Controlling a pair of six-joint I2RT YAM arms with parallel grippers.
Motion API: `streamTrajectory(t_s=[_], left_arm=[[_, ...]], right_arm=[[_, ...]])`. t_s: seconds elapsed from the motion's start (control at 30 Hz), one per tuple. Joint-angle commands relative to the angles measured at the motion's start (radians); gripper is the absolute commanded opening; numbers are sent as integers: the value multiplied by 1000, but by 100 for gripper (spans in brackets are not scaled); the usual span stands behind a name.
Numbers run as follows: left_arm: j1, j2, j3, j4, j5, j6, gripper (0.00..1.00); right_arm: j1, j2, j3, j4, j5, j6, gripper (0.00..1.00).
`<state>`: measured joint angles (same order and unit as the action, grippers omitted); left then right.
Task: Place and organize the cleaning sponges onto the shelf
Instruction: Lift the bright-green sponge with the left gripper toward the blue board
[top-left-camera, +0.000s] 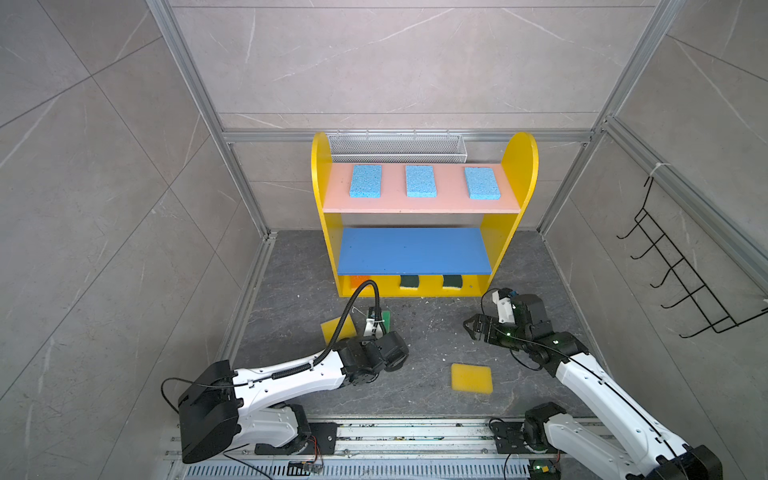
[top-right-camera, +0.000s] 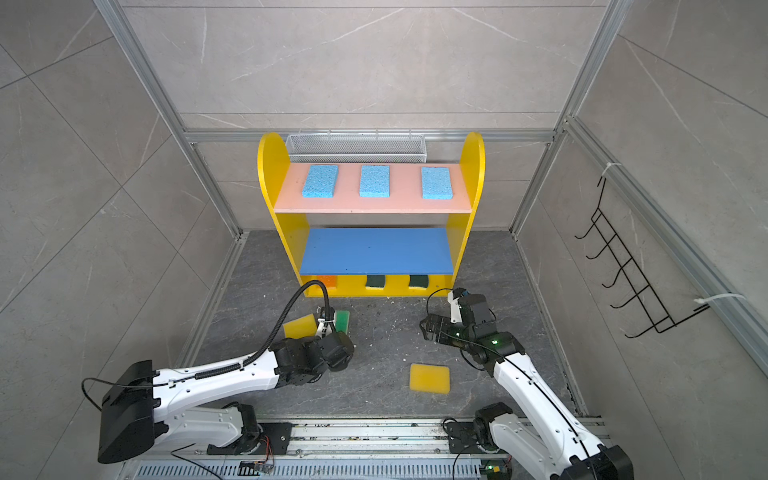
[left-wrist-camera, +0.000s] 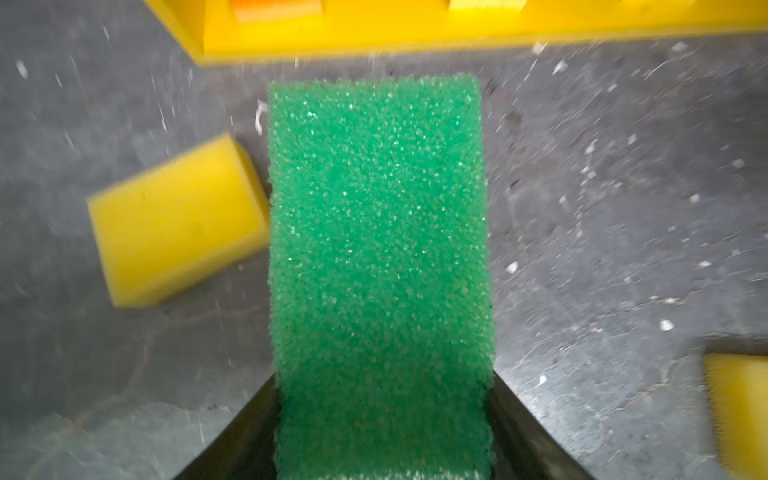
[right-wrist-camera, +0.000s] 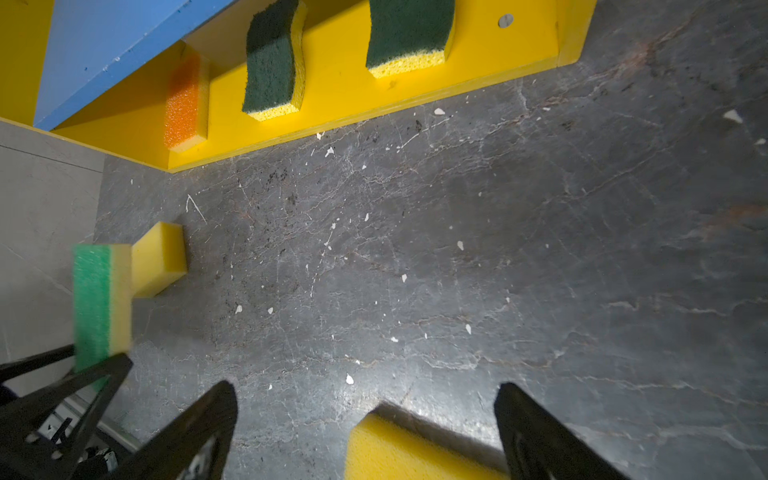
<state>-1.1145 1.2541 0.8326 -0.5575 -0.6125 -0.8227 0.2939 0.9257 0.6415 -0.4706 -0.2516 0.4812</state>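
One yellow foam sponge (left-wrist-camera: 174, 220) lies just beside the bright green foam sponge (left-wrist-camera: 378, 232) our left pincer (left-wrist-camera: 384, 374) pinches near the yellow three-tier shelf (left-wrist-camera: 415, 29); our right pincer (right-wrist-camera: 365, 388) hangs spread.

Shelf (top-left-camera: 517, 174): yellow, rounded sides, three tiers, upright. On its pink top tier, three blue sponges (top-left-camera: 365, 181) (top-left-camera: 421, 181) (top-left-camera: 482, 183) lie flat in a row, apart. On its bottom tier are an orange sponge (right-wrist-camera: 183, 102) at the left end and two dark-green scourers (right-wrist-camera: 272, 62) (right-wrist-camera: 409, 35) alongside, all flat. Before its left end, a green sponge (left-wrist-camera: 380, 270) with yellow backing is held flat in the left gripper (top-left-camera: 376, 326). Two yellow sponges lie flat, one (top-left-camera: 338, 327) just beside the green, one (top-left-camera: 471, 377) farther out front.
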Motion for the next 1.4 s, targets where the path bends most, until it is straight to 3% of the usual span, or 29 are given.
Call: streamTrajectory(t_s=[0.0, 0.3, 0.47, 1.03, 1.37], left_arm=[[43, -35, 87, -17, -91, 180, 65], [263, -20, 149, 126, 4, 381, 62], [341, 38, 165, 238, 48, 467, 62], [514, 236, 269, 515, 64, 592, 61], [575, 358, 343, 581, 101, 627, 60]], right_arm=[[-2, -5, 23, 16, -13, -16, 98], [-1, -13, 17, 22, -32, -18, 98], [-2, -1, 12, 39, -56, -3, 98], [-1, -3, 21, 43, -119, -24, 97], [-3, -13, 27, 23, -123, -29, 97]])
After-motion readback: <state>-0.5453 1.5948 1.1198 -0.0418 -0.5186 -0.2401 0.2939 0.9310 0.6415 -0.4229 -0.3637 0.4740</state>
